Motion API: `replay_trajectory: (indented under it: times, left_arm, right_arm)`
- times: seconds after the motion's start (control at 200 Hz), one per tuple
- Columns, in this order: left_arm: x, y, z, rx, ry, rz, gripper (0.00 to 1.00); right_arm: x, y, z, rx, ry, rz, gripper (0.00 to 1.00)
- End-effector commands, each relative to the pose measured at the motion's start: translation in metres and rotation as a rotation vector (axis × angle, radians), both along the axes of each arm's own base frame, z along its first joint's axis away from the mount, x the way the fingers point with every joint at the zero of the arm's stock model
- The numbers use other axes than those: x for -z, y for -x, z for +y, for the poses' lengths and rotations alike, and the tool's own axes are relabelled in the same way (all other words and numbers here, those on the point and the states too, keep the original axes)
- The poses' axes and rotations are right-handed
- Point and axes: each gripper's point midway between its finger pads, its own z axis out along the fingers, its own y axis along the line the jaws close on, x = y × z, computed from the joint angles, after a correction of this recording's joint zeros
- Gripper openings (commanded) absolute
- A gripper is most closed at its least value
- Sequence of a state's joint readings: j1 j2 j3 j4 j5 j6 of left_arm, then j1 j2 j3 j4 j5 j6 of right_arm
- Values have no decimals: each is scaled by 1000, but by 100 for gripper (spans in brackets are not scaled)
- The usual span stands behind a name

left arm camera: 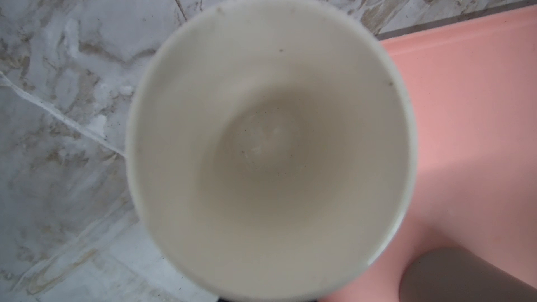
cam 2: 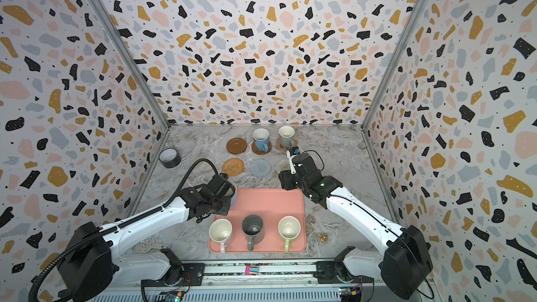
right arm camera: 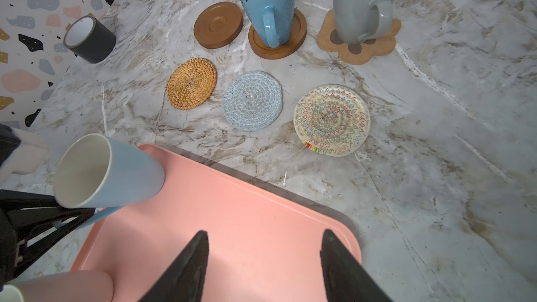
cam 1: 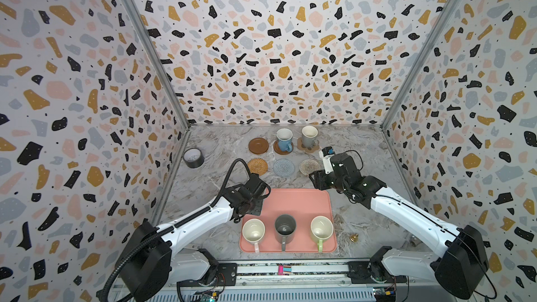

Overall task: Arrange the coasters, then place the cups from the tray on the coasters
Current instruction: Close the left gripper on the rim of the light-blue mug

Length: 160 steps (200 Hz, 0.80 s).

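Jaws of left gripper [right arm camera: 78, 216] squeezed tight on the handle of the light blue cup [right arm camera: 116, 175], at a corner of the pink tray [right arm camera: 232, 213], right gripper [right arm camera: 264, 257] jaws apart, holding nothing

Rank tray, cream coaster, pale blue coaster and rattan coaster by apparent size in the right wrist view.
1. tray
2. cream coaster, nearest the camera
3. pale blue coaster
4. rattan coaster, farther off, so unsure
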State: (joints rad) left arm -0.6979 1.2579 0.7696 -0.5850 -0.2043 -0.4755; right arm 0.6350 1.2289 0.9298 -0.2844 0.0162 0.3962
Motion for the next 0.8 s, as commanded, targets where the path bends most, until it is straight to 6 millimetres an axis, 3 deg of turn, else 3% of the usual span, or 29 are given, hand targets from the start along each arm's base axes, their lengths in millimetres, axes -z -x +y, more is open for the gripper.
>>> replay_trajectory:
  times: [0.0,0.491,0.796]
  left_arm:
    - [0,-4,-2,-4,1,-25,16]
    - [-23,-19,-2,-51,32,-126,12]
    - [-25,-23,-6,-69,57,-135,12]
  right_arm:
    - [-4,3,-7,21,-2,-6,63]
    - [-1,6,-11,48,-12,16,63]
    - [-2,7,-13,54,-2,16,63]
